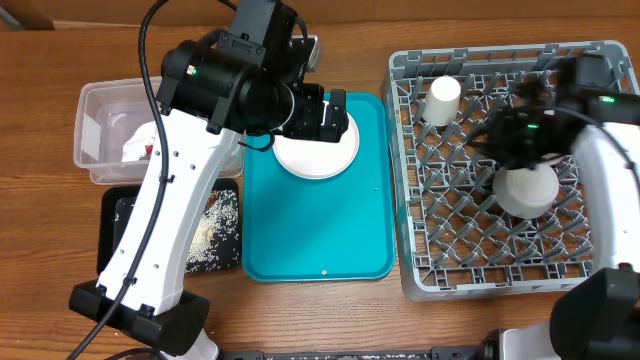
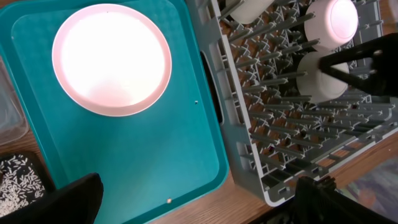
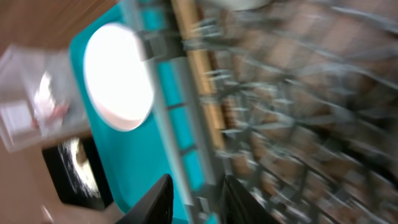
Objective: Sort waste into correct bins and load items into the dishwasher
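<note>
Left end effector [image 1: 327, 115] hovers, spread wide, over the plate's [image 1: 318, 155] far rim.

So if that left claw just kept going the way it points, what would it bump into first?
Probably the teal tray, on its bare part beside the white plate. The left gripper is open and angled down at it; exact depth is unclear.

Overhead looks straight down; both wrist cameras look down from nearer, sharing the teal tray [image 2: 124, 155] and plate [image 2: 112, 59].
</note>
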### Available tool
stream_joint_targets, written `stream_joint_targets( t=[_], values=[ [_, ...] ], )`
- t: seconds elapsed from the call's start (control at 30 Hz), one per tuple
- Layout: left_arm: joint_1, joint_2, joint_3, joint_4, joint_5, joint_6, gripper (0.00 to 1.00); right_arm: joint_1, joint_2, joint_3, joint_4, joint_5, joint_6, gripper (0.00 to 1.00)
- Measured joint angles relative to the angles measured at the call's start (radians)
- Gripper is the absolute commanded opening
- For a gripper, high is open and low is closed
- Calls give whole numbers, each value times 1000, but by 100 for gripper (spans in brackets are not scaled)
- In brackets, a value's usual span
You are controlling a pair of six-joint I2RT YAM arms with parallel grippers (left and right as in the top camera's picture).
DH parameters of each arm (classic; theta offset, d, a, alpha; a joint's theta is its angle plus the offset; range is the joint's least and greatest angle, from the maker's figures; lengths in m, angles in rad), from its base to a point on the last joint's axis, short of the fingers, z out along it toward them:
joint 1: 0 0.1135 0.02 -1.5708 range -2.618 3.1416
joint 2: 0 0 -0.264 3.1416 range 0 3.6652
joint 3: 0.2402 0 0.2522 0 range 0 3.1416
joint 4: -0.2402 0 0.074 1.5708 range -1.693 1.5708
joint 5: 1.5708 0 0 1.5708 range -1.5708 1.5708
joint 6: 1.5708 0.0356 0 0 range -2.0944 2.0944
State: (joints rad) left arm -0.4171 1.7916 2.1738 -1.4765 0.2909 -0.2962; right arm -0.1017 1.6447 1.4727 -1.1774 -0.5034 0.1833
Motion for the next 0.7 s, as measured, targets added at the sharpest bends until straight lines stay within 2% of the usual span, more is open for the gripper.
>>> stream_joint_targets(
  t=[0.13,0.27,0.43,0.5,0.7],
  values=[
    [4,0,0,23,-5,-6,100,170,0,0,93,-9,-1,34],
    [52,0,0,-39,-48,-40,100,315,0,0,195,-2,3,34],
    [235,-2,11,-119,-128,-87,100,463,0,1,298,90,19,35],
    [323,-3,12,-142,-147,-95,100,517,0,1,331,150,24,38],
    [539,-8,13,-209,-177,-105,100,620,41,1,428,327,26,41]
  ],
)
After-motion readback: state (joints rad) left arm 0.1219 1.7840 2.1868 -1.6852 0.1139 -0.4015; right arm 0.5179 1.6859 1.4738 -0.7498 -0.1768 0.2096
